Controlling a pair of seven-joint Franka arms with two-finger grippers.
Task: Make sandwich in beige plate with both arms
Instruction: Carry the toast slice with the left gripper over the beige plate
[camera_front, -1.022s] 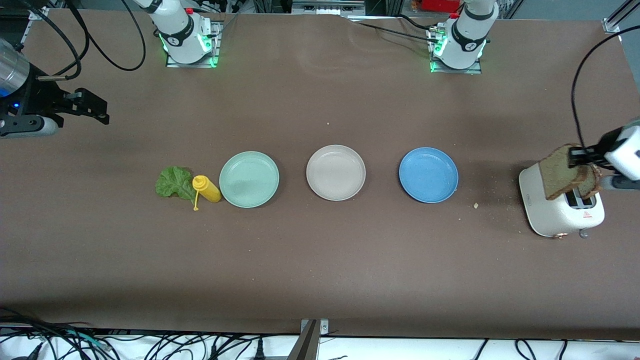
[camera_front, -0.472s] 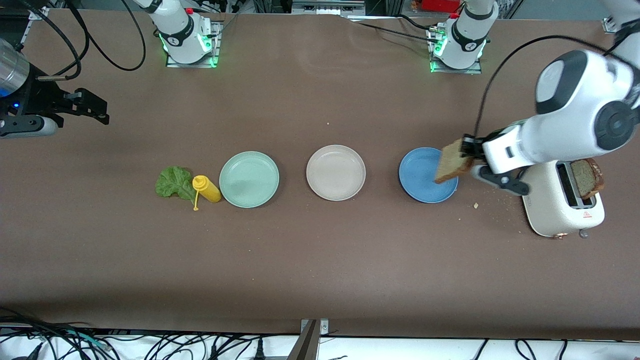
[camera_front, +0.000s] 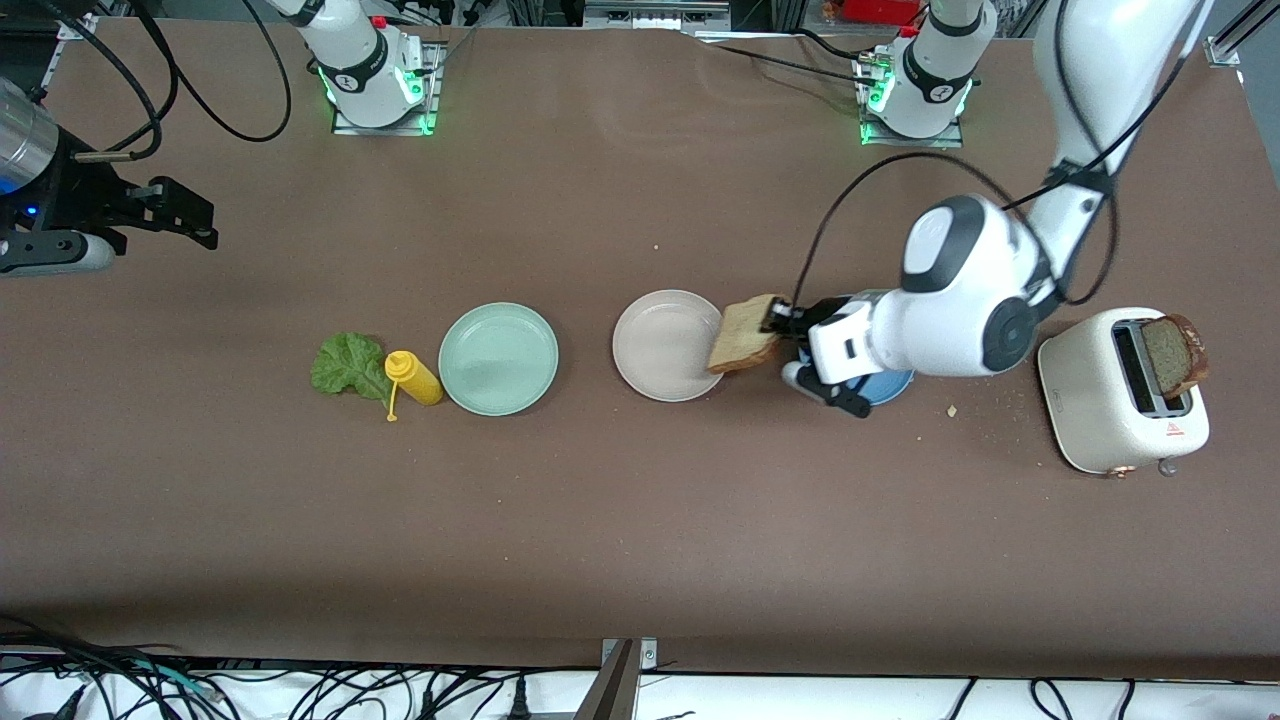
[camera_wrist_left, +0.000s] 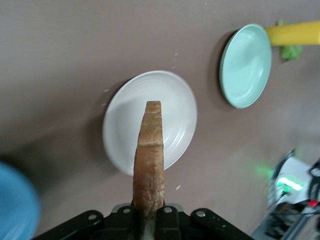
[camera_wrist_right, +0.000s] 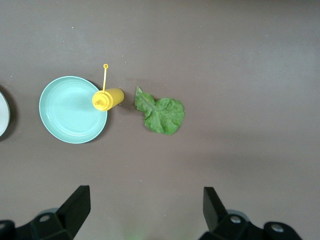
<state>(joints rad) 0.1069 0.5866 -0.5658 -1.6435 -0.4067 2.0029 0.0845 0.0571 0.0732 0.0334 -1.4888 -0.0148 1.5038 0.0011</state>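
Carrying a bread slice (camera_front: 744, 334) clamped on edge, the left gripper (camera_front: 778, 322) hangs over the rim of the beige plate (camera_front: 655, 345), the middle one of a row. To do this well, bring the slice over the plate's centre, tip it flat, lower it, then let go. The right gripper (camera_wrist_right: 145, 212) waits spread wide and empty, over the table at the right arm's end. Counted: three plates, beige, green plate (camera_front: 498, 358) and blue plate (camera_front: 890, 385); two bread slices, the second slice (camera_front: 1172, 355) upright in one toaster (camera_front: 1100, 410); one lettuce leaf (camera_front: 346, 366); one yellow bottle (camera_front: 413, 378).
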